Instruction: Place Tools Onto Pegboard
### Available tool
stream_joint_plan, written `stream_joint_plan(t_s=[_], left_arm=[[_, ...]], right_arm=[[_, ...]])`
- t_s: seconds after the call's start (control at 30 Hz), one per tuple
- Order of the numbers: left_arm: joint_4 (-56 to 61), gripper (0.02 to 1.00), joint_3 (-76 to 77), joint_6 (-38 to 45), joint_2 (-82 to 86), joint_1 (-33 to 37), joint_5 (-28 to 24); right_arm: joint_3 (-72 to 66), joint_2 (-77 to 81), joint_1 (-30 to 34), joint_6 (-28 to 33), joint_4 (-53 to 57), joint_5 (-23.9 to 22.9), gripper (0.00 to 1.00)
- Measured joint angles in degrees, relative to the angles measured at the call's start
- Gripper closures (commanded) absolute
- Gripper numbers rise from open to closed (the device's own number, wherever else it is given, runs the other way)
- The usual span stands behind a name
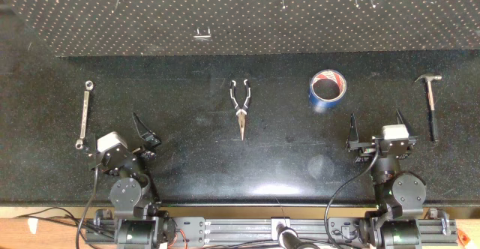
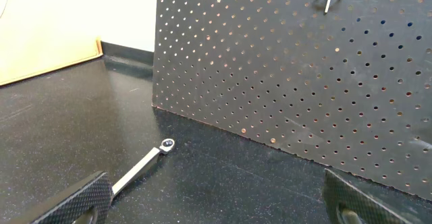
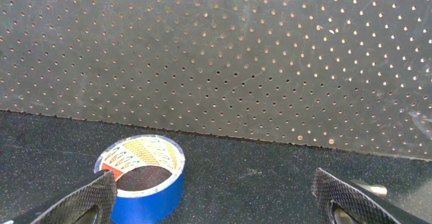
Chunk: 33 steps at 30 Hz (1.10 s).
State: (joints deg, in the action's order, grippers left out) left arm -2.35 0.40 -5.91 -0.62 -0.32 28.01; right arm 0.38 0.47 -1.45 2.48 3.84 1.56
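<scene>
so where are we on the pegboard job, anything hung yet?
Done: nothing. The pegboard hooks are bare.
In hand: nothing. The left gripper and right gripper are both open and empty.
To do: all four tools. The wrench, pliers, tape roll and hammer lie on the table.

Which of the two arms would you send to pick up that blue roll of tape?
The right. Its open gripper faces the tape roll close by, while the left arm stands far off, beside the wrench.
</scene>
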Motion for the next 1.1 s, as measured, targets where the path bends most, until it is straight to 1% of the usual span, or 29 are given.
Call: stream_joint_plan(t_s=[0.03, 0.07, 0.1, 0.13, 0.2, 0.23, 0.97, 1.03, 1.1], left_arm=[[0.00, 0.023, 0.00, 0.00, 0.00, 0.00, 0.00], [-0.52, 0.023, 0.04, -0.20, 0.02, 0.28, -4.79], [-1.05, 0.020, 0.11, -0.44, 0.00, 0.70, -15.04], [-1.36, 0.023, 0.11, -0.44, 0.00, 0.70, -20.33], [-1.75, 0.023, 0.11, -0.44, 0.00, 0.70, -25.73], [-1.86, 0.023, 0.11, -0.44, 0.00, 0.70, -26.67], [-1.92, 0.023, 0.11, -0.44, 0.00, 0.70, -27.89], [-1.86, 0.023, 0.66, 0.00, -5.49, 0.70, -27.96], [-3.04, 0.023, 5.66, 1.42, -14.53, 0.70, -28.04]], right_arm=[[0.00, 0.00, 0.00, 0.02, 0.00, 0.00, 0.058], [0.00, 0.00, 0.00, 0.00, 0.00, 0.00, 0.060], [0.00, 0.00, 0.02, 0.02, 0.00, 0.00, 0.060], [0.00, 0.00, 0.00, 0.00, 0.00, 0.00, 0.058], [0.00, 0.00, 0.00, 0.02, 0.00, 0.00, 0.058], [0.00, 0.00, 0.00, 0.02, 0.00, 0.00, 0.058], [0.00, 0.00, 0.00, 0.02, 0.00, 0.00, 0.058], [0.00, 0.00, 0.00, 0.02, 0.02, -0.02, 0.060], [0.00, 0.00, 0.00, 0.02, 0.00, -0.02, 0.060]])
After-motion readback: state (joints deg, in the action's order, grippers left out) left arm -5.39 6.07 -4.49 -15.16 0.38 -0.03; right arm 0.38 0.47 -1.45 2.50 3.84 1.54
